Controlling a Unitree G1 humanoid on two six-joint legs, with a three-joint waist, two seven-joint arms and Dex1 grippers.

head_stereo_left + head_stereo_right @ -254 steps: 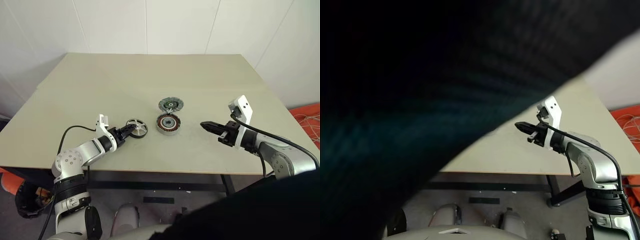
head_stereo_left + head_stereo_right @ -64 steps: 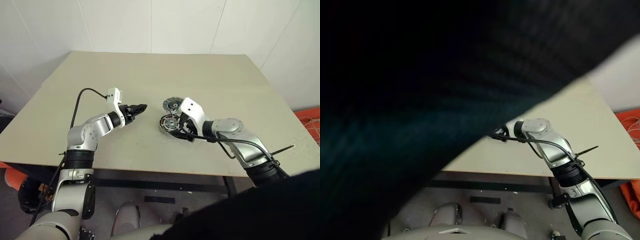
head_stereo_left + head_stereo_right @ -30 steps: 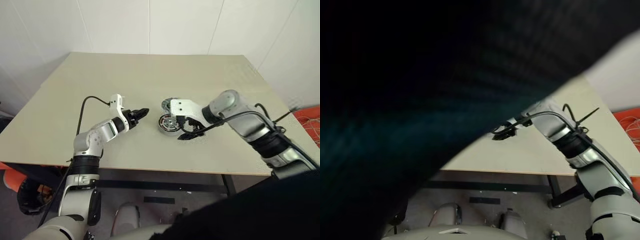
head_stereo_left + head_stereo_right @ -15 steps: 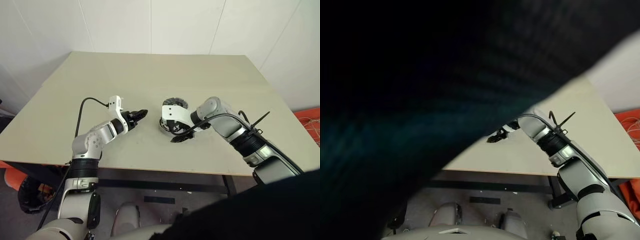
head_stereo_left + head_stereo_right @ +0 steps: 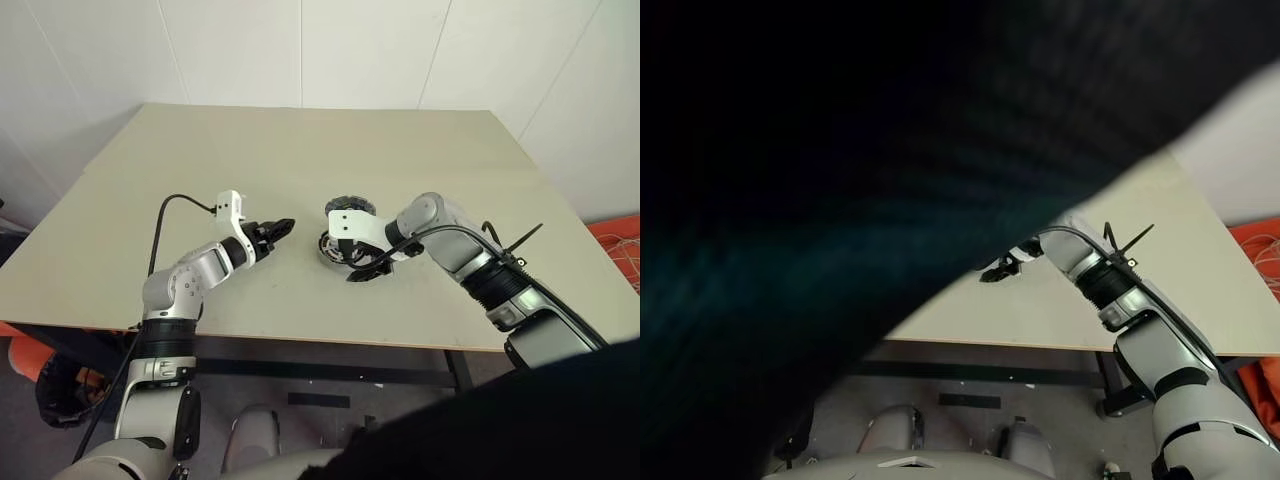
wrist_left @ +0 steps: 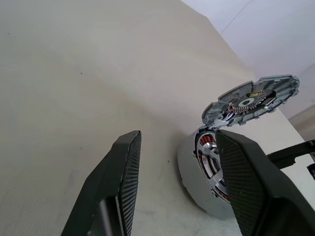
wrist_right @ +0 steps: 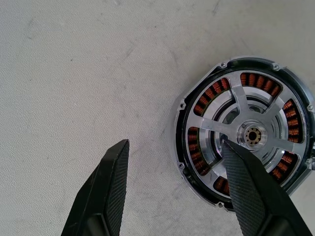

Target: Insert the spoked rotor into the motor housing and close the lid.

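Right hand (image 7: 174,189), fingers spread and empty, poised steeply over the near edge of the motor housing (image 7: 244,130), one finger overlapping its rim and the other over bare counter (image 5: 300,150); the spoked rotor (image 7: 251,132) already sits inside, silver spokes ringed by copper windings, so this hand probably steadies or checks the seating. Left hand (image 5: 281,228), also open and empty, waits apart. The lid (image 6: 252,99) stands propped at the housing's far edge; nothing else obstructs closing it.

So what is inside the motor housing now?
The spoked rotor sits inside the motor housing, with copper windings showing between its spokes. What lies beneath it is covered.
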